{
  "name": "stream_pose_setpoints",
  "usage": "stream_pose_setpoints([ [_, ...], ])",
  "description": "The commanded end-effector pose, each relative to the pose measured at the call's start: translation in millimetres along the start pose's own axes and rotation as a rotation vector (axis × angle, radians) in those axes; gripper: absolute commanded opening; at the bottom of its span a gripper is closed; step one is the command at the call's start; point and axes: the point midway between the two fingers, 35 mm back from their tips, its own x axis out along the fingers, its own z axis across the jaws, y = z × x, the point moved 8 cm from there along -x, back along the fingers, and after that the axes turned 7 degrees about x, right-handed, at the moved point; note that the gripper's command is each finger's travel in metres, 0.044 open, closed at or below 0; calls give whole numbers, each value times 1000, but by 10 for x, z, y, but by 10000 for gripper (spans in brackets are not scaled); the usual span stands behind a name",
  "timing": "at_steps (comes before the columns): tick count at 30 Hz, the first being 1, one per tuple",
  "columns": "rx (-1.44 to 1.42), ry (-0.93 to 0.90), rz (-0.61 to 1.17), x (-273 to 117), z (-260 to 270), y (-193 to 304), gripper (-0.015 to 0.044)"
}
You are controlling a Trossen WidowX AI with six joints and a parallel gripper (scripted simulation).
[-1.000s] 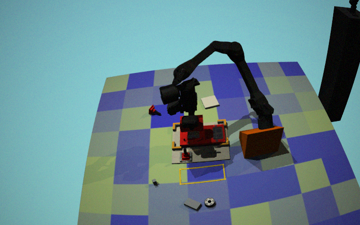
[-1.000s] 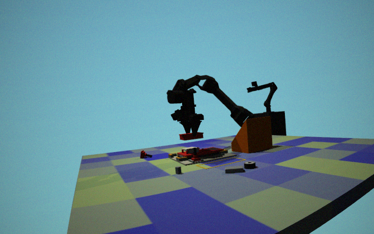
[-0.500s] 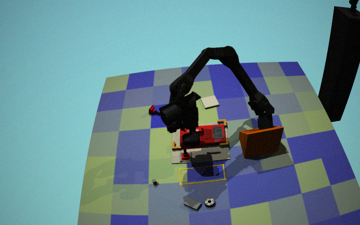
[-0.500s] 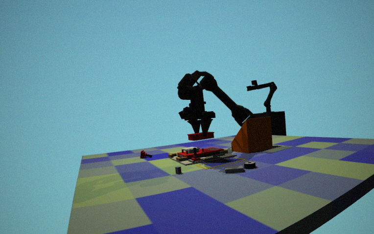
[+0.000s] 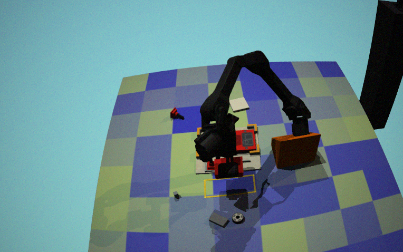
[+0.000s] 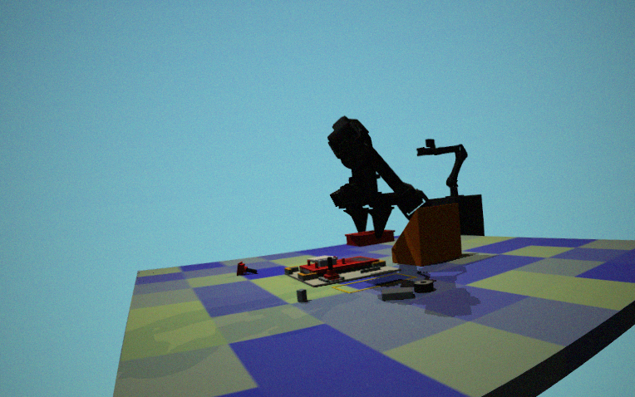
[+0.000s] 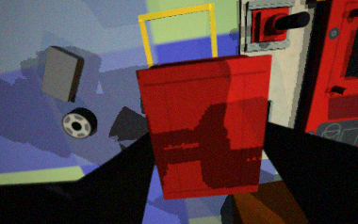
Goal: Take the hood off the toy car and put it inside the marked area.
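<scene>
The gripper is shut on the red hood, one finger on each side. The hood is in the air, clear of the toy car, which sits on a pale base between orange corner brackets. The marked area, a yellow outline, lies on the table in front of the base. In the top view the hood shows just behind the outline; in the wrist view it covers the outline's near end.
A red holder with a black peg stands on the base beside the car. A grey block and a wheel lie in front of the outline. An orange wedge stands right of the car.
</scene>
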Motion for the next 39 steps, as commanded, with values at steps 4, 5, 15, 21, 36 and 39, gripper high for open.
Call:
stream_pose_setpoints([
  [4,18,-10,-6,-27,65,13,0],
  [5,18,-10,-6,-22,65,12,0],
  [15,18,-11,-6,69,72,4,0],
  [21,18,-11,-6,128,75,0,0],
  [36,18,-11,-7,275,80,-7,0],
  [39,18,-11,-7,304,80,-8,0],
])
